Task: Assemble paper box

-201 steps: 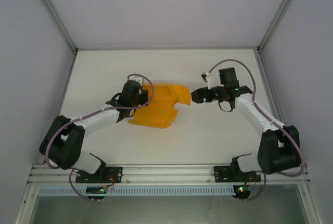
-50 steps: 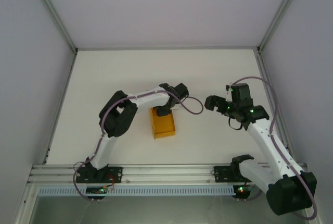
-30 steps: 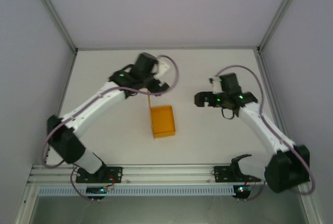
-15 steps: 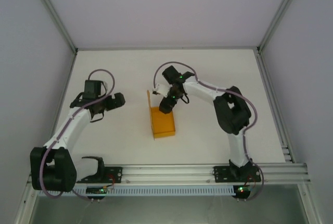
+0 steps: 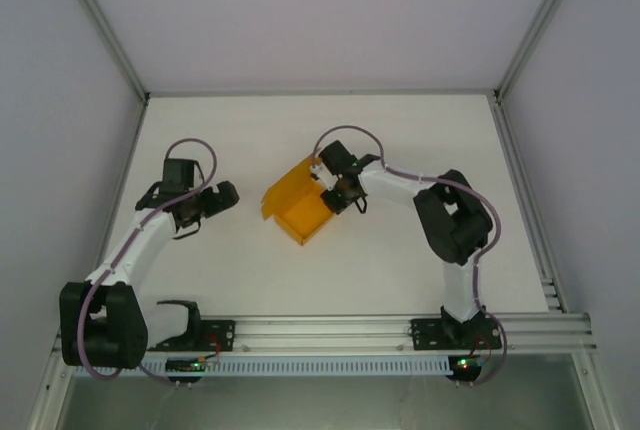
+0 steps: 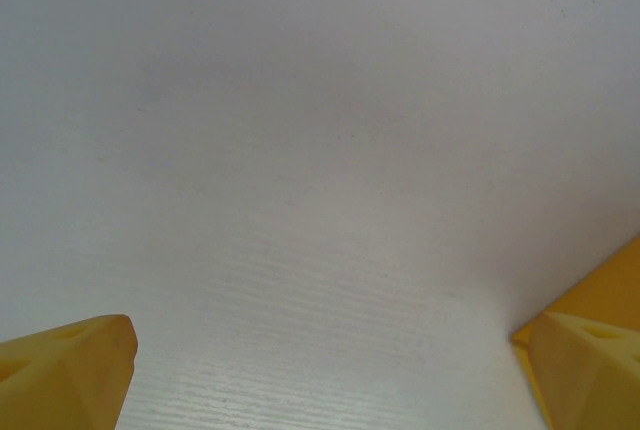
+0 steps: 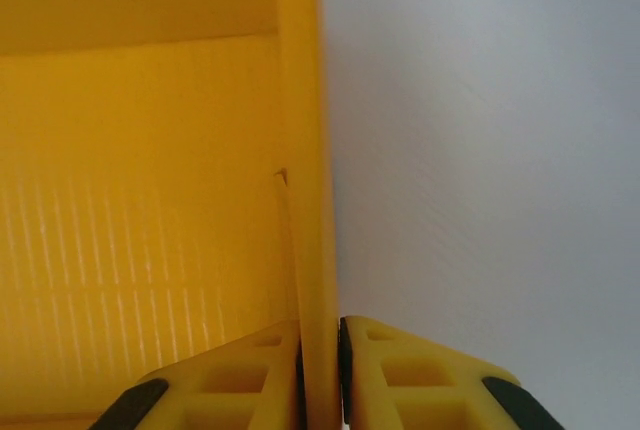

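one white walled table (image 5: 400, 260); right gripper (image 7: 320, 350) pinches paper box (image 5: 297, 208), left gripper (image 5: 225, 197) spread.

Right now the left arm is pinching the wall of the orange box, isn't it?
No, the right gripper pinches the paper box wall, as the right wrist view shows; the left gripper is open, away from it.

White table (image 5: 400, 130), plain grey walls (image 5: 50, 150) on 3 sides, alu rail (image 5: 320, 328) along near edge.

One orange paper box (image 5: 300, 218) rests on the white table (image 5: 225, 130).
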Action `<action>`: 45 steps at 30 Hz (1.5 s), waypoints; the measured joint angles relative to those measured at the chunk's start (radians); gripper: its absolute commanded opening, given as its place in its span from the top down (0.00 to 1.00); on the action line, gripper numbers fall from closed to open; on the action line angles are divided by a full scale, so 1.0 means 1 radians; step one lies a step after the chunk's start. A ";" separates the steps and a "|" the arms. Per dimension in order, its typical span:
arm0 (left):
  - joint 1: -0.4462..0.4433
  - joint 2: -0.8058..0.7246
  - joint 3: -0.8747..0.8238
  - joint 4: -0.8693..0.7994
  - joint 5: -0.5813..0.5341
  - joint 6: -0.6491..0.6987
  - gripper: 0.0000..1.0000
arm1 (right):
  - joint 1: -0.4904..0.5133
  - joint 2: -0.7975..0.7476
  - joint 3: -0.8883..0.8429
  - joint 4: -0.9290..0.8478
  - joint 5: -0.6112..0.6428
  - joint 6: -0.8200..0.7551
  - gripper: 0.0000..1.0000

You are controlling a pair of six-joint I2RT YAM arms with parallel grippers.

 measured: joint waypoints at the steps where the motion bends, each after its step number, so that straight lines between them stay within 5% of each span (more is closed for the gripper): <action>1: 0.000 0.000 0.001 0.001 -0.003 0.000 0.00 | 0.008 -0.022 -0.025 -0.005 0.043 0.078 0.82; 10: 0.000 0.016 0.005 0.011 -0.003 -0.007 0.00 | 0.164 -0.068 -0.053 -0.234 0.260 0.695 0.77; 21: -0.073 0.017 0.006 0.053 0.032 0.039 0.01 | 0.180 -0.138 -0.050 -0.296 0.294 0.832 0.49; 25: -0.127 0.016 0.051 0.056 0.079 0.130 0.00 | 0.146 -0.273 -0.083 -0.268 0.300 0.689 0.33; 28: -0.179 0.015 0.115 0.059 0.141 0.237 0.01 | 0.106 -0.403 -0.098 -0.231 0.257 0.505 0.01; 36: -0.326 0.055 0.291 0.012 0.231 0.526 0.00 | -0.135 -0.594 -0.120 -0.077 -0.093 -0.060 0.01; 39: -0.336 0.159 0.399 -0.047 0.244 0.612 0.02 | -0.169 -0.518 -0.058 -0.109 -0.210 -0.249 0.02; 45: -0.346 0.345 0.512 -0.168 0.243 0.735 0.22 | -0.204 -0.274 0.159 -0.249 -0.319 -0.470 0.17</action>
